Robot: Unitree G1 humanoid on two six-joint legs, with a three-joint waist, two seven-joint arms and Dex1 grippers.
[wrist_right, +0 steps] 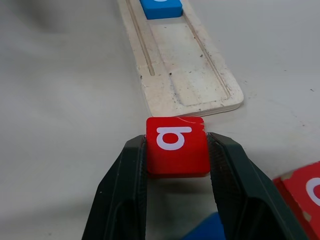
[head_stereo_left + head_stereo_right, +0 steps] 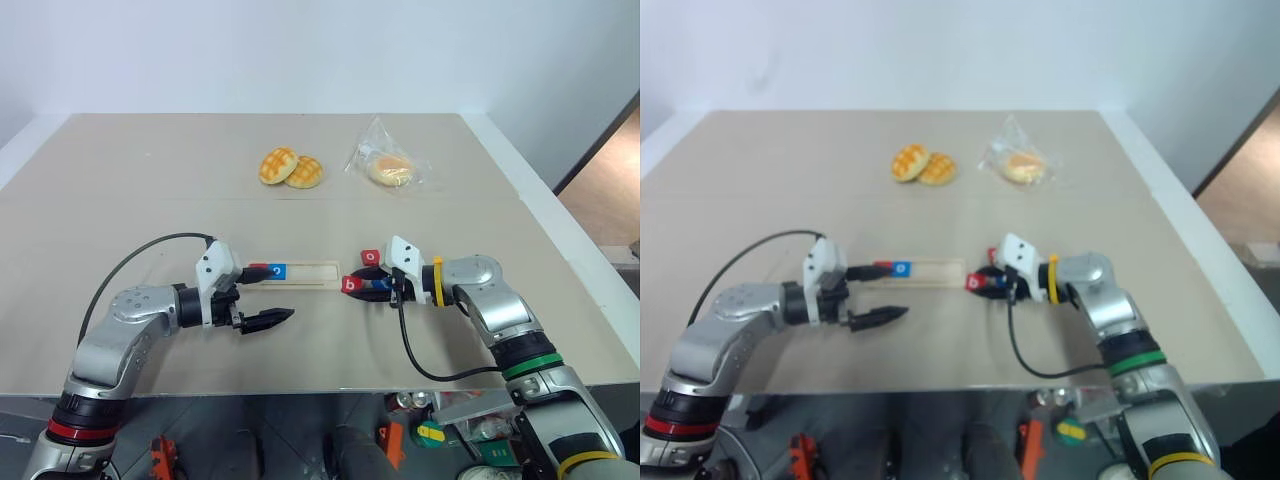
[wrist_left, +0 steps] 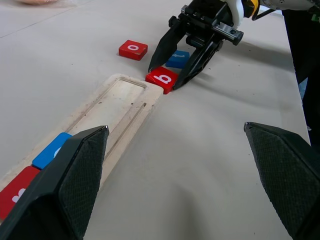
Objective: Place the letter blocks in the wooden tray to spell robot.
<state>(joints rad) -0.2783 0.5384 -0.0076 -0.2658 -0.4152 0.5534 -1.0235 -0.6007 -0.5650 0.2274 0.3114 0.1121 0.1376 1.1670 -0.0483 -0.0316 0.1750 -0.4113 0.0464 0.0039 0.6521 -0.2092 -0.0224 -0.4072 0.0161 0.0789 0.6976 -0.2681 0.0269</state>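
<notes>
While clamped between the right gripper's [image 1: 177,150] two fingers, red "b" block [image 1: 177,145] lay just off the wooden tray's [image 1: 185,80] empty end, with blue "o" block [image 2: 279,270] already seated inside; left gripper [image 2: 268,319] spread wide, holding nothing.

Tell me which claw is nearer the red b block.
Right. The right claw has its fingers on both sides of the red b block; the left claw hangs open beyond the wooden tray, near its far end.
</notes>
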